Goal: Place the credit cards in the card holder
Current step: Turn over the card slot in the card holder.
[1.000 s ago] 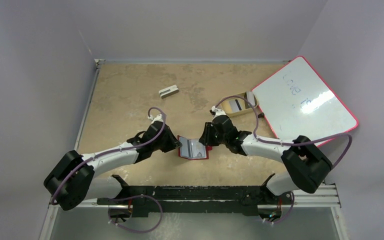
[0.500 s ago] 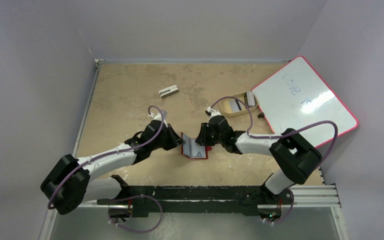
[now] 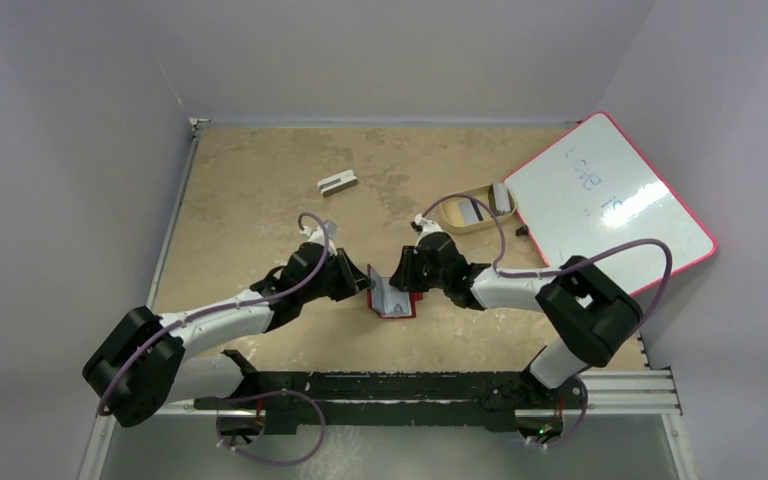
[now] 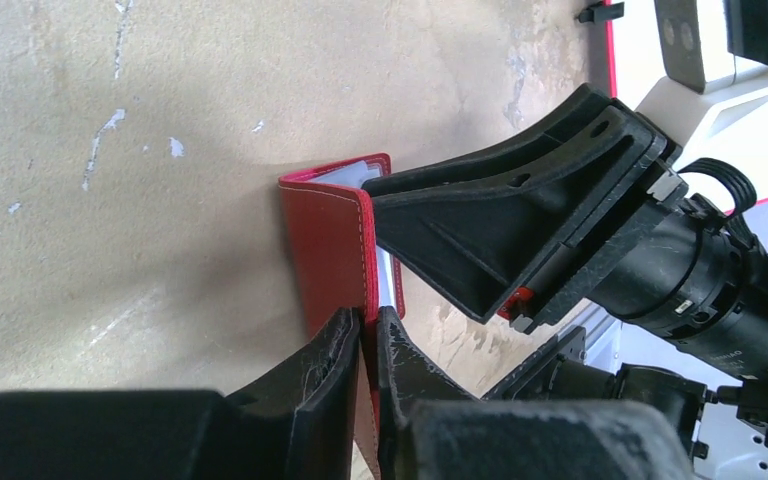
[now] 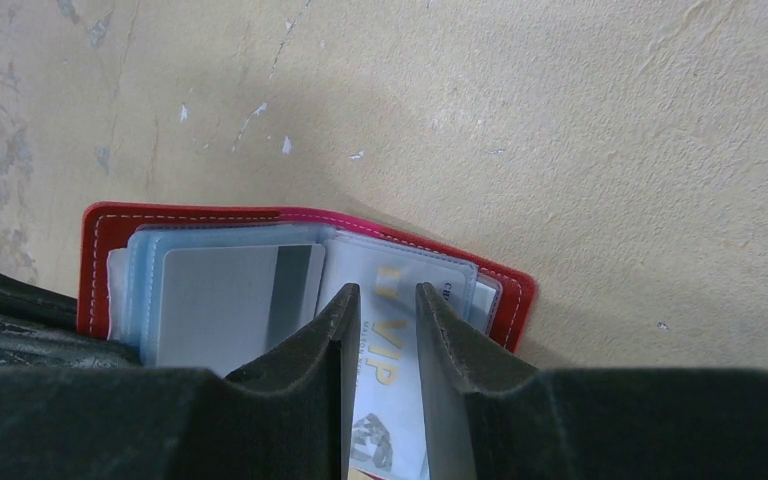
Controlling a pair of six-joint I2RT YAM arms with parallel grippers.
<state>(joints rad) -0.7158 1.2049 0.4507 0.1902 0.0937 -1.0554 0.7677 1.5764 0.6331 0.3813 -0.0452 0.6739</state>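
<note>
The card holder [image 3: 388, 299] stands propped open at the middle of the table [image 3: 250, 190]. Its red cover is pinched in the near-closed left end effector [image 4: 368, 320], evidently to expose the sleeves. The right end effector [image 5: 382, 298], narrowly parted and gripping nothing, bears on a VIP card [image 5: 392, 350]. The surface is tan and mottled, the walls [image 3: 410, 60] plain and pale.

- Your card holder [image 5: 510, 300] is red, with pale stitching along its edge.
- Inside it you have a grey card [image 5: 220, 300] with a darker stripe, and a white card [image 5: 392, 345] lettered in gold.
- The sleeves [image 5: 150, 250] around them are pale bluish.
- Your table [image 3: 260, 180] is mottled tan, flecked white.
- The whiteboard [image 3: 600, 200] is white, rimmed red.
- Your left gripper [image 4: 365, 318] and right gripper [image 5: 385, 295] are black.
</note>
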